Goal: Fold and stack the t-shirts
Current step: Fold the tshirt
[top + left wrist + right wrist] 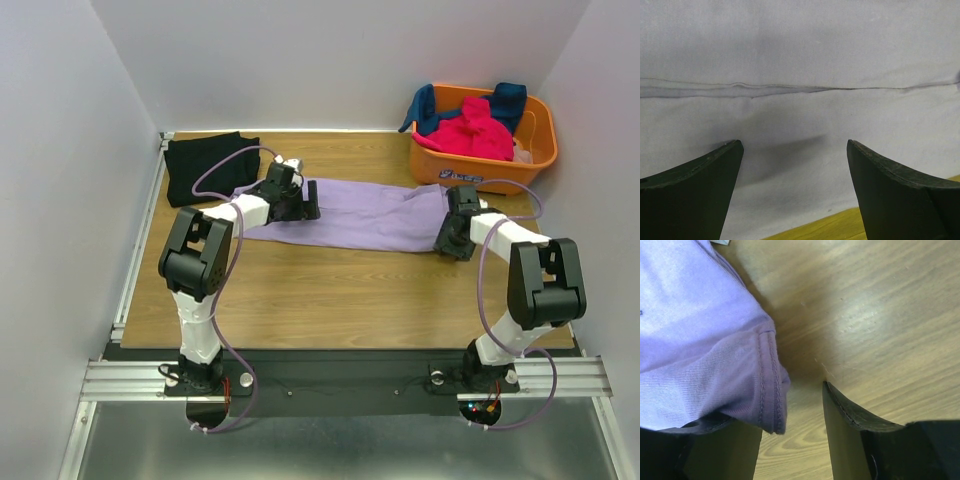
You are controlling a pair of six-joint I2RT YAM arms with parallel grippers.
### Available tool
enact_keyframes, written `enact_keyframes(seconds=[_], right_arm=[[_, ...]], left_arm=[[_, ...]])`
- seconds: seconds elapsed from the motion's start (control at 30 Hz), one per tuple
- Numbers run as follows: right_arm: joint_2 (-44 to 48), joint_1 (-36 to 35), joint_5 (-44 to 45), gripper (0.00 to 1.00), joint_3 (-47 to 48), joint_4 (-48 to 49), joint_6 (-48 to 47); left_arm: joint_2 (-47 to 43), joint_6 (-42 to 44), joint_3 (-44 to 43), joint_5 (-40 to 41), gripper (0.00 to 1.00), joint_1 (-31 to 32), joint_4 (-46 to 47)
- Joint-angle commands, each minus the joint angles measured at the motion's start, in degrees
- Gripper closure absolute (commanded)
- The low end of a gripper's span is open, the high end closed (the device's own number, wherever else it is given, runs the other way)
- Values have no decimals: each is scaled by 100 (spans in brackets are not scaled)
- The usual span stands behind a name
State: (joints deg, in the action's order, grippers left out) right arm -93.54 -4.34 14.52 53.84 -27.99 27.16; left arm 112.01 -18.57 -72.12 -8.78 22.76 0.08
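The purple shirt (350, 212) looks soft and limp; pinch its stitched hem (769, 385). Your left gripper (795, 145) stands wide open above it, and your right gripper (797, 405) is closing on the hem.

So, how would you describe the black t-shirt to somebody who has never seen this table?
Go to the far left corner of the wooden table, across from the orange basket. The black t-shirt lies there as a compact, squarish bundle. Its neighbour, the lavender t-shirt, lies stretched out long, while the pink t-shirt and the blue t-shirt sit in the basket.
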Motion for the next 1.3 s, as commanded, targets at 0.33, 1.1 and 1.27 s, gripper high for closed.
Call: enact_keyframes(seconds=[0.33, 1.1, 1.27], right_arm=[[-270, 21, -573, 54, 65, 1489, -623], [151, 258, 270, 100, 30, 1832, -1581], [643, 643, 525, 100, -102, 1780, -1915]], left_arm=[[-126, -77, 848, 271, 2, -105, -719], [-276, -94, 1173, 236, 4, -290, -684], [-495, -138, 1279, 183, 4, -343, -737]])
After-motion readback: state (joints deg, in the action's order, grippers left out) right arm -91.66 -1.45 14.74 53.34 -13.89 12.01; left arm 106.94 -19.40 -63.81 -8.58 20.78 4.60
